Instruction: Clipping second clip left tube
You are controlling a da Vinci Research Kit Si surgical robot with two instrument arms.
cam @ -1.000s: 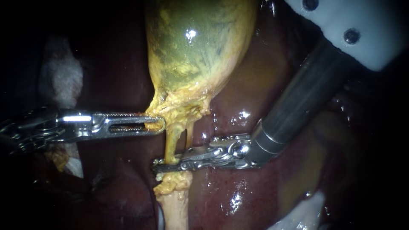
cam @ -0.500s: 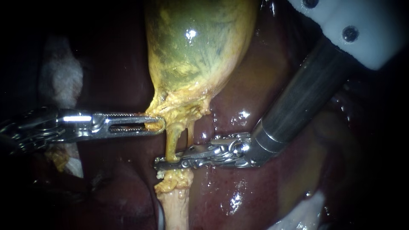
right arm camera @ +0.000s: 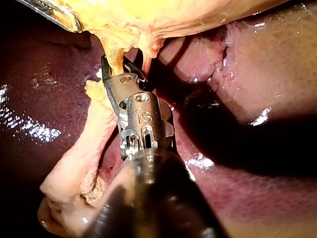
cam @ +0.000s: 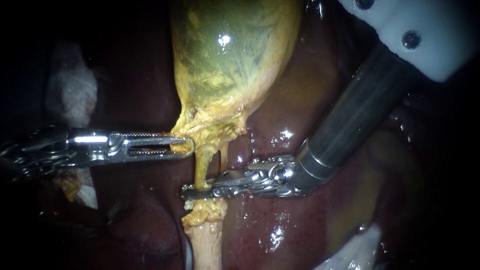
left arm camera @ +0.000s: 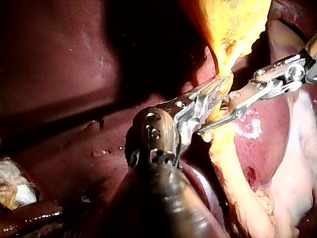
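The yellow-green gallbladder (cam: 225, 60) hangs at the top middle. Two thin tubes run down from its fatty neck: the left tube (cam: 201, 167) and a thinner right tube (cam: 223, 159). My left instrument (cam: 182, 146) comes in level from the left, its slotted jaws shut on the fatty neck of the gallbladder (left arm camera: 225, 82). My right instrument (cam: 189, 192) reaches in from the upper right. Its jaws lie across the left tube and are open around it just above a lump of fat (cam: 202, 212). In the right wrist view the tube (right arm camera: 117, 60) sits between those jaws (right arm camera: 119, 68). No clip shows.
Dark red liver (cam: 280, 225) surrounds the tubes. A pale stalk of tissue (cam: 206, 247) continues downward. White gauze (cam: 70, 90) lies far left, with more (cam: 355, 252) at the lower right. The right instrument's white housing (cam: 415, 35) fills the upper right corner.
One second ago the right instrument's jaws stood slightly wider around the left tube; they have narrowed around it and edged upward. The left instrument has held still.
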